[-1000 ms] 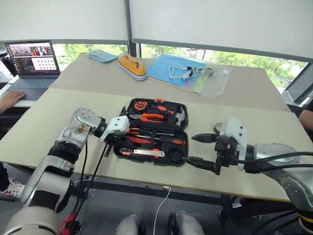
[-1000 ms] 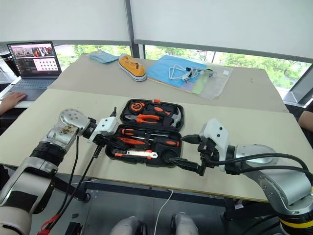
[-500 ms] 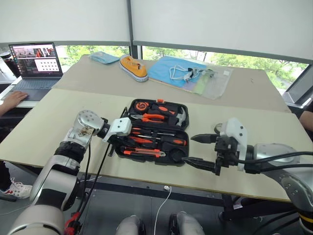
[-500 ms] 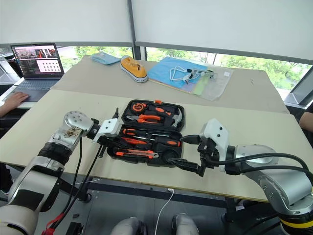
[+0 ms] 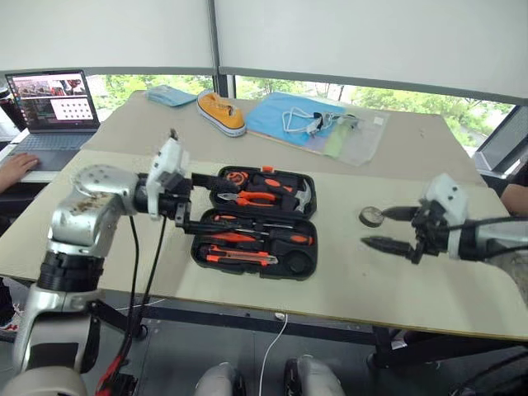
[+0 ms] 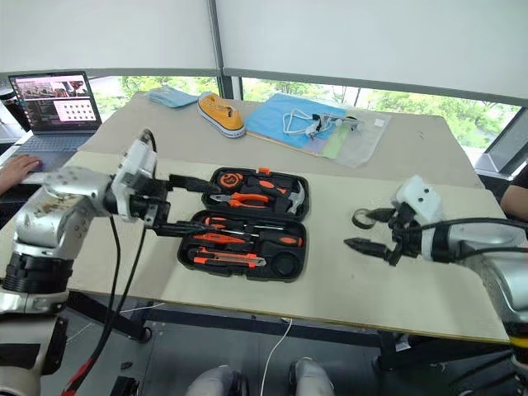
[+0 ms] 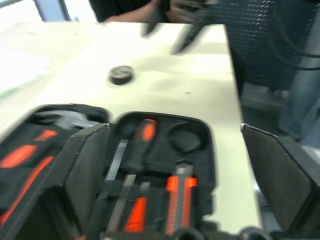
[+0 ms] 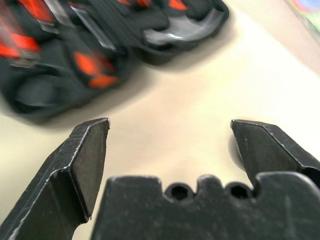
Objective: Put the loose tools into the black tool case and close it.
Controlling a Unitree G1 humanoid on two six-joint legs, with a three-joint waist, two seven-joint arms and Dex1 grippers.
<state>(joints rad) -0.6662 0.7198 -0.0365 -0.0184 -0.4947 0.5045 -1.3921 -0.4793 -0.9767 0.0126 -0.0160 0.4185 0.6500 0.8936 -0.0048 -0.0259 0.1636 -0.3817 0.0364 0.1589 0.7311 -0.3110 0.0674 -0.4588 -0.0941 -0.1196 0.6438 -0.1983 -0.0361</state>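
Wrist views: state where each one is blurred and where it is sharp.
Left wrist view: the tool case and the tape roll on the table are soft. Right wrist view: the case is smeared, while the right gripper has crisp fingers.

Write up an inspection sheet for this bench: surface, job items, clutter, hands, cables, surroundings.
Surface: pale table, bare around the case.
Job items: black tool case lies open with orange-handled tools seated inside; small dark tape roll loose on the table to its right.
Clutter: yellow shoe, blue folder on the far table.
Hands: left hand open above the case's left edge, empty; right hand open beside the tape roll.
Cables: black cables hang off the left arm.
Surroundings: laptop, a person's hand, windows.
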